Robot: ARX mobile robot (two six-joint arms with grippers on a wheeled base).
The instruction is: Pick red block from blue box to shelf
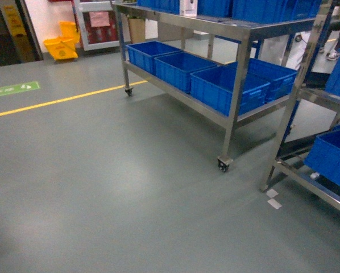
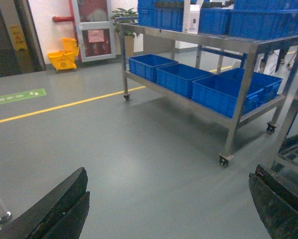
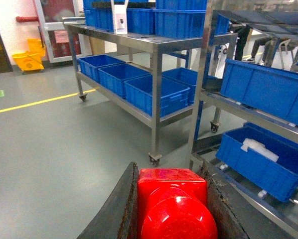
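The red block fills the bottom of the right wrist view, its round stud facing the camera. My right gripper is shut on it, one dark finger pressed against each side. A stainless-steel shelf on casters stands ahead of it, and a second steel rack is close on the right. In the left wrist view my left gripper is open over bare floor, with nothing between its fingers. The head view shows the shelf but neither gripper. Blue boxes are in view.
Dark blue ribbed crates fill the shelf's lower tier, and more sit on top. The right rack holds another crate. A caster and white scraps are on the grey floor. A yellow line and yellow mop bucket lie far left.
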